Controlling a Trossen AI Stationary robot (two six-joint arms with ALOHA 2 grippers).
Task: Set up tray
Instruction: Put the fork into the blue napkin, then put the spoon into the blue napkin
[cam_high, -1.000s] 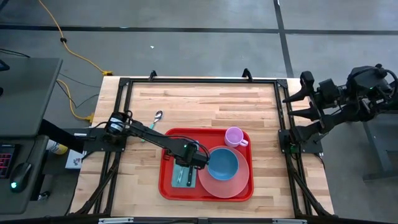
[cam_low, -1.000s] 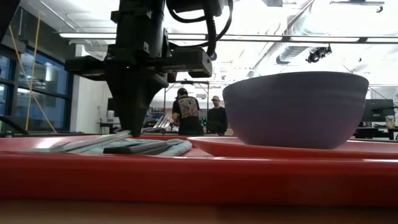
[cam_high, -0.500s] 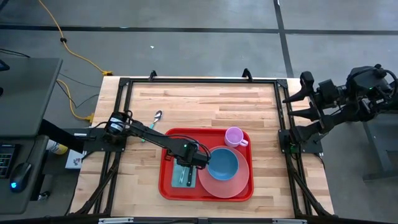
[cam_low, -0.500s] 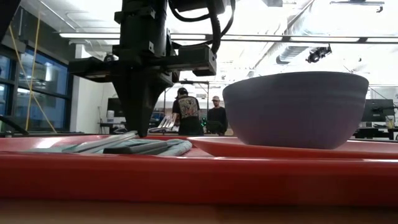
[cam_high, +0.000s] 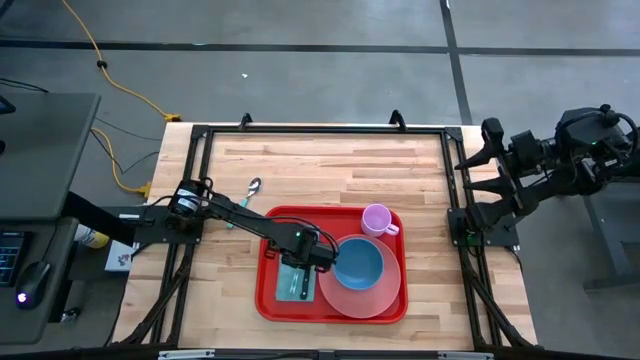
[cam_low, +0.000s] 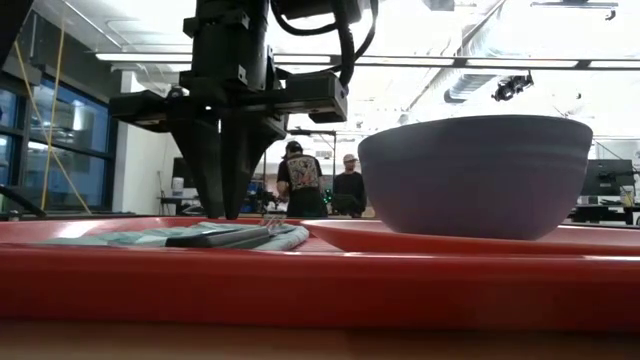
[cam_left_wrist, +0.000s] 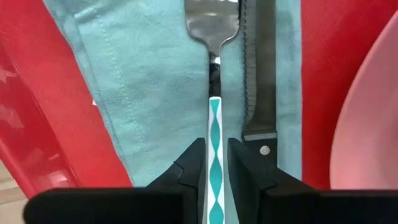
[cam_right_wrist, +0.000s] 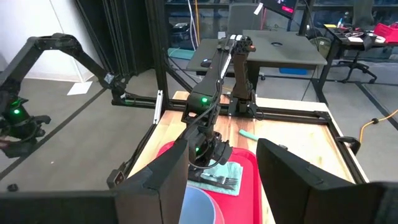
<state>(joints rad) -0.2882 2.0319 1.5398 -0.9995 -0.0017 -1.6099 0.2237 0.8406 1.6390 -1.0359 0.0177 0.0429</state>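
The tray (cam_high: 270, 298) lies flat on the near middle of the table (cam_high: 320, 170), its long axis running left to right, its corners rounded and its rim raised all round.

In the low view only its near rim shows as a red band across the picture, and the bowl and the napkin show above that rim. In the left wrist view the tray is cut off on both sides. The right wrist view shows just a corner of it between that arm's own fingers.

On the tray's right part sits a pink plate (cam_high: 378, 296) with a blue bowl (cam_high: 358, 262) on it. A pink cup (cam_high: 376, 219) stands at the far right corner. On the left part lies a teal napkin (cam_left_wrist: 149, 81), and on it a fork (cam_left_wrist: 213, 93) with a teal-and-white handle beside a knife (cam_left_wrist: 259, 74); both point along the napkin's length.

The left gripper (cam_left_wrist: 214, 163) is low over the napkin, its fingers (cam_left_wrist: 191, 165) slightly apart on either side of the fork handle, not pressing it.

A spoon (cam_high: 251, 189) lies on the table, left of and beyond the tray.

The right gripper (cam_high: 487, 153) waits off the table's right edge, its fingers spread and empty.
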